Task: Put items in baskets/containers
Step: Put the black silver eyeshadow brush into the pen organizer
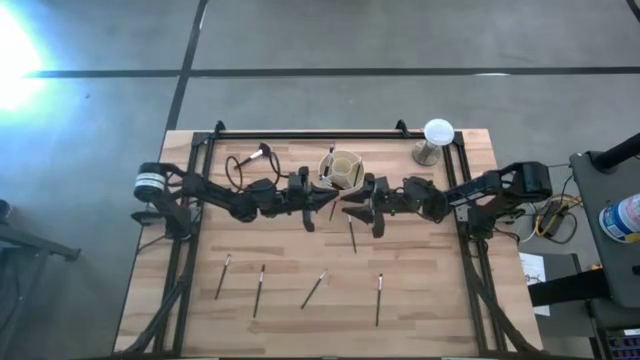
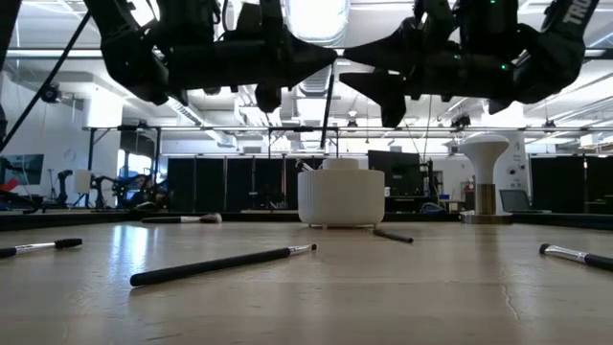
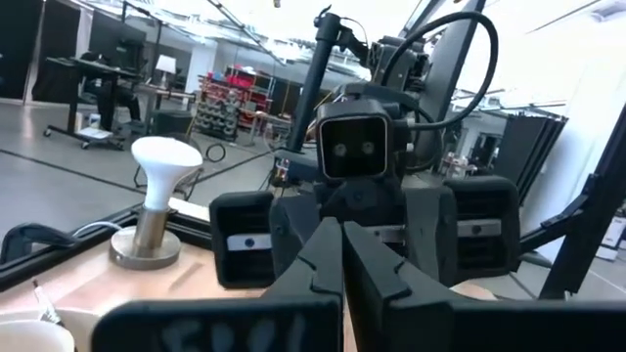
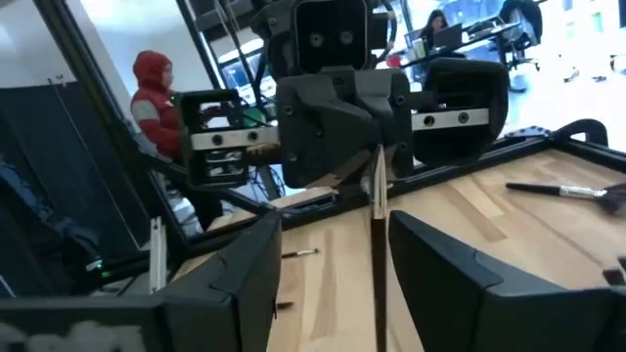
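At six o'clock of the cup (image 1: 342,168) our left gripper (image 1: 328,199) pinches a brush (image 4: 377,210); our right gripper (image 1: 352,204) is spread, its tips in plain view.

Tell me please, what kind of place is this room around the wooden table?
Probably a robotics lab or workshop: a polished concrete floor, dark partition panels under an open ceiling, and red storage racks behind another workbench.

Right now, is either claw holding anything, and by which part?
Left claw pinches one makeup brush near its upper end; the dark handle hangs down. Right claw is open, holding nothing.
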Robot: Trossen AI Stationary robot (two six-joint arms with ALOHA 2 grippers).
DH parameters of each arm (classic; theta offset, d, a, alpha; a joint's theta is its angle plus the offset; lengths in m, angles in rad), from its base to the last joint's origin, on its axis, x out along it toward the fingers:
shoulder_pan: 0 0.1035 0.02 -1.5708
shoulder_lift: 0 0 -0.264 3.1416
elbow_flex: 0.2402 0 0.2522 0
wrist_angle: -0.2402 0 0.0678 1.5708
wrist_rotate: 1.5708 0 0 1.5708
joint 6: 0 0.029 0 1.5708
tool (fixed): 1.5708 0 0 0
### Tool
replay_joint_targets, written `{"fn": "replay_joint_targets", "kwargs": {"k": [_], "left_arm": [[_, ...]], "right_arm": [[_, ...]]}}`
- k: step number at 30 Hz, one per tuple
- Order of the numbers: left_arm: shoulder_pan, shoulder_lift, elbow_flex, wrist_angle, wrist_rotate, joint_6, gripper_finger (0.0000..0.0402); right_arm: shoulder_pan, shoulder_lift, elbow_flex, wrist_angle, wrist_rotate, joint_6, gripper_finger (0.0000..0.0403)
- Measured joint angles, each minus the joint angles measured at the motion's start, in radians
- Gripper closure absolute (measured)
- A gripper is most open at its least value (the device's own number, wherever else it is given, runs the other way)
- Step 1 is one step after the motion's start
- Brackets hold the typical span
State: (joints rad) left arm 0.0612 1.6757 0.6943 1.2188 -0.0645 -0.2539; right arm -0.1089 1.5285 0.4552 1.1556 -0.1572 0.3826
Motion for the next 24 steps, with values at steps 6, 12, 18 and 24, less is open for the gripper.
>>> {"fn": "replay_joint_targets", "kwargs": {"k": [6,12,18,24], "left_arm": [[0.000,0.001,0.004,0.012,0.019,0.000,0.0401],[0.000,0.001,0.004,0.021,0.022,0.000,0.0401],[0.000,0.001,0.004,0.022,0.023,0.000,0.0402],[0.000,0.001,0.003,0.021,0.025,0.000,0.0401]], "right_arm": [[-0.002,0.031,0.039,-0.031,0.019,-0.017,0.0221],[-0.002,0.060,0.093,-0.053,0.026,-0.044,0.0243],[-0.002,0.067,0.108,-0.058,0.026,-0.057,0.0310],[-0.002,0.066,0.103,-0.059,0.029,-0.075,0.0383]]}}
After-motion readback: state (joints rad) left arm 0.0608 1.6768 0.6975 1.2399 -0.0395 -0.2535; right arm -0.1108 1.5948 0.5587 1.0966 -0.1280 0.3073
